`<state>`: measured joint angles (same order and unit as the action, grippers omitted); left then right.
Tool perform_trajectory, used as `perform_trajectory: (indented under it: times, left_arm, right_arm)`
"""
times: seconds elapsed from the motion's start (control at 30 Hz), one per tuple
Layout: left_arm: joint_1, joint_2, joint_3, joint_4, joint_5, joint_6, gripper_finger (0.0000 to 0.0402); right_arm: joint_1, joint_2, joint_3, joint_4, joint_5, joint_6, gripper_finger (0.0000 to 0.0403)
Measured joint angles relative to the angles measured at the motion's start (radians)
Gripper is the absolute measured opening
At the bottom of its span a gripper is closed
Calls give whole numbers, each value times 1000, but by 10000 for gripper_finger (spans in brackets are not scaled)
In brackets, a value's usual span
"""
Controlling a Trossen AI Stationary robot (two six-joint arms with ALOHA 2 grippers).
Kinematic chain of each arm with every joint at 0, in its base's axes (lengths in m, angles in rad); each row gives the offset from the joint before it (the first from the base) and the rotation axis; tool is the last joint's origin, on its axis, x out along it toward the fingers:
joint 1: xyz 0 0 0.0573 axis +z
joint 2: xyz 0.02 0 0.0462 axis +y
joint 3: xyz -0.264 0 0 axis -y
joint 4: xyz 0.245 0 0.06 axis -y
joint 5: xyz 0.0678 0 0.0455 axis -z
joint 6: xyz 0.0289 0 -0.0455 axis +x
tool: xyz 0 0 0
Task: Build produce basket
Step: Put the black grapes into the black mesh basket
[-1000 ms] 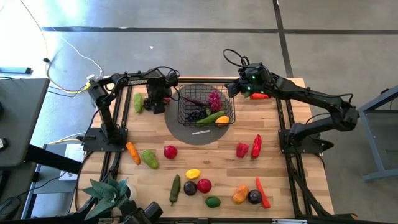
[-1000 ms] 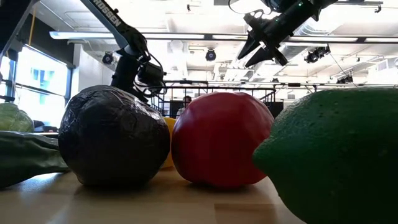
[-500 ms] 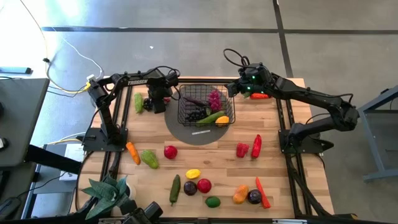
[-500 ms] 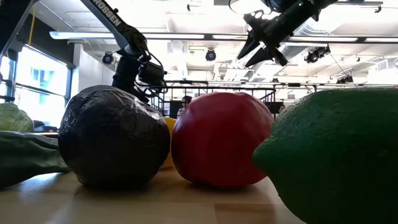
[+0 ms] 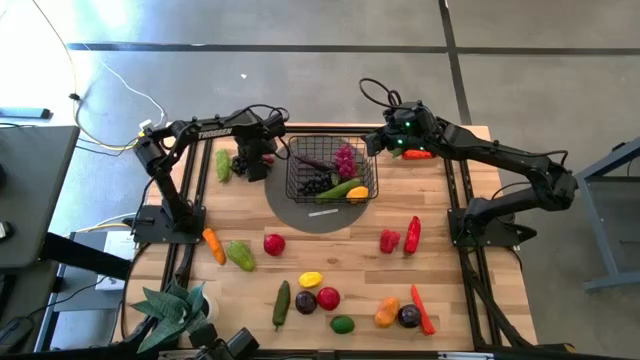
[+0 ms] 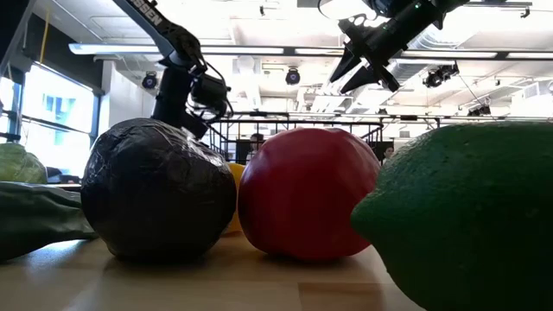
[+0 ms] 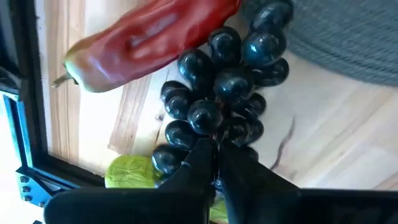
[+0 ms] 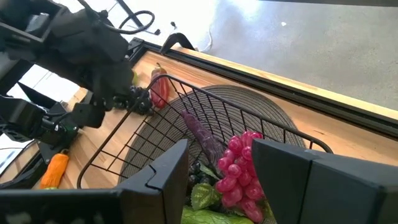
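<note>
Grapes pinched, lift begun
My left gripper (image 7: 214,163) is clamped on the dark grapes (image 7: 225,81) beside the basket (image 5: 332,170); I'd keep rising straight, clearing its rim. Right gripper (image 8: 219,163) hovers spread above the basket

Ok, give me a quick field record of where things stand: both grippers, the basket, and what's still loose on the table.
left gripper: shut on dark grapes, just lifting off the table beside the basket
right gripper: open, empty, above the basket's far right side
basket: on round grey mat; holds pink grapes, purple piece, green piece
by the dark grapes: red pepper
loose produce: front half of table
</note>
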<state>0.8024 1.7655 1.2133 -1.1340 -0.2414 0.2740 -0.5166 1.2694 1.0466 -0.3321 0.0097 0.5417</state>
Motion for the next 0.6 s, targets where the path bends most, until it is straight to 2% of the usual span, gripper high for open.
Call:
perform_trajectory:
  times: [0.6]
  left_arm:
    - [-9, -281, 29, -30, 6, -145, 3]
  right_arm:
    - [0, 0, 0, 0, 1, 4, 160]
